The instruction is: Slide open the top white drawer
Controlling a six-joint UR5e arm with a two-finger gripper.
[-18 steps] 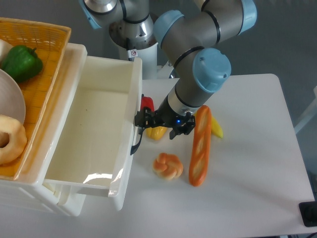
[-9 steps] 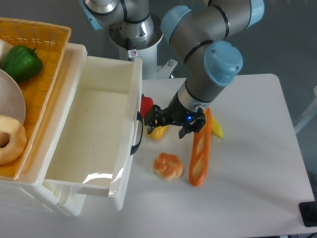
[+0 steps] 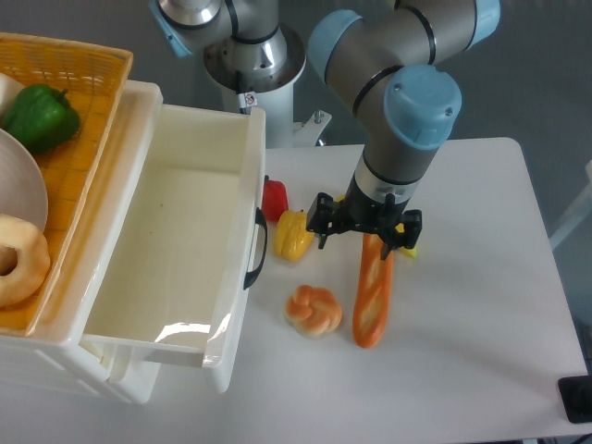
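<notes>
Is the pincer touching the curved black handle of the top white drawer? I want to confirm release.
Apart. The fixed camera shows the pincer above the long baguette, with bare white table and a yellow pepper between it and the curved black handle.

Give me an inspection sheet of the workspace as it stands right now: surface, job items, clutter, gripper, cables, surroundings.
Surface: white table, no spills seen.
Job's things: top white drawer pulled far out, interior empty; its black handle free, nothing touching it.
Clutter: baguette, braided bun, yellow pepper and red pepper on the table; orange basket on the cabinet with a green pepper, a plate and a doughnut.
Gripper: gripper above the baguette's upper end, apart from the drawer; open.
Cables: nothing seen.
Surroundings: robot base behind the table; dark object at the lower right edge.
</notes>
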